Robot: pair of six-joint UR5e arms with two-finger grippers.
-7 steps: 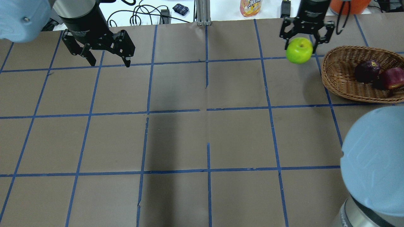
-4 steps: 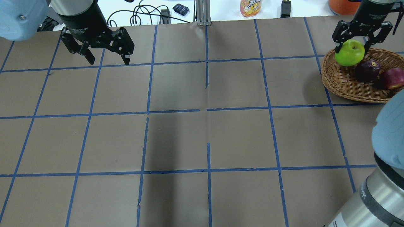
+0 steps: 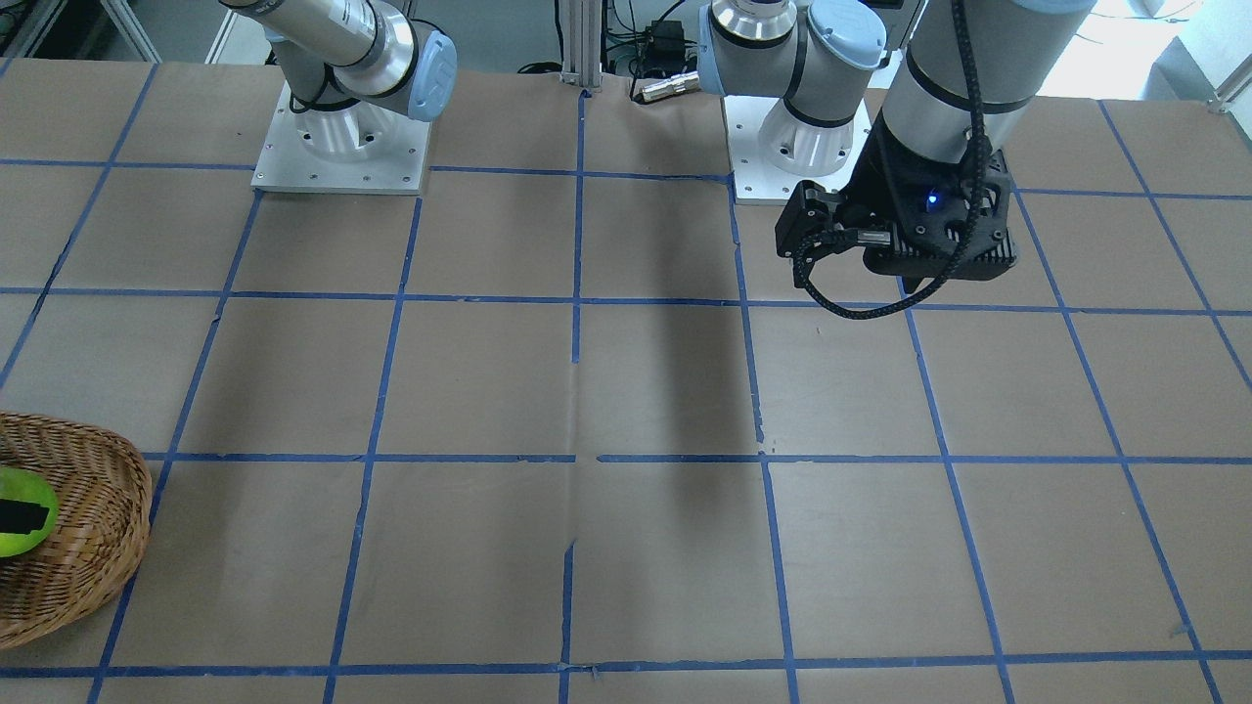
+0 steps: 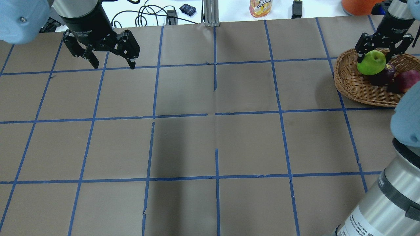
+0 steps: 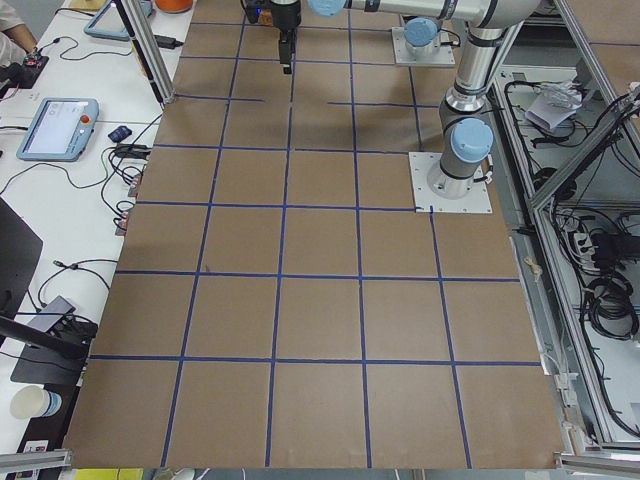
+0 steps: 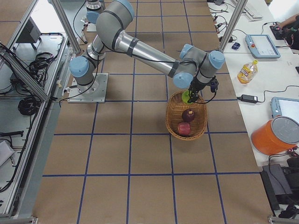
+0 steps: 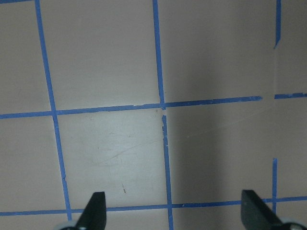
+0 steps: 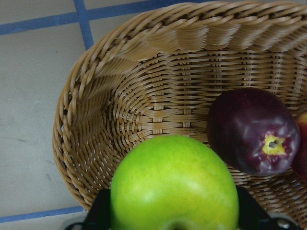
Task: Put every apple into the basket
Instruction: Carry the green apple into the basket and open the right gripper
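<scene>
A: Where do we find the bright green round apple (image 4: 371, 63)?

B: We see it held by the right claw (image 4: 374, 61), which is clamped on its sides. In the wrist view the black fingers (image 8: 98, 213) flank it left and right.

A: And where is that against the light-brown woven wicker basket (image 4: 351, 83)?

B: Over the basket's inside, at the end nearer the counter's middle. We cannot tell whether it touches the weave.

A: What about the other fruit?

B: The dark maroon-purple apple (image 4: 384, 76) lies in the basket just beside the green one. The red apple (image 4: 408, 80) lies next to it on its far side.

A: And the left claw (image 4: 114, 66)?

B: We see it hanging with its fingers spread wide and nothing between them, above the brown paper-covered counter (image 4: 213, 131) with its blue tape grid. It is well apart from the basket.
</scene>
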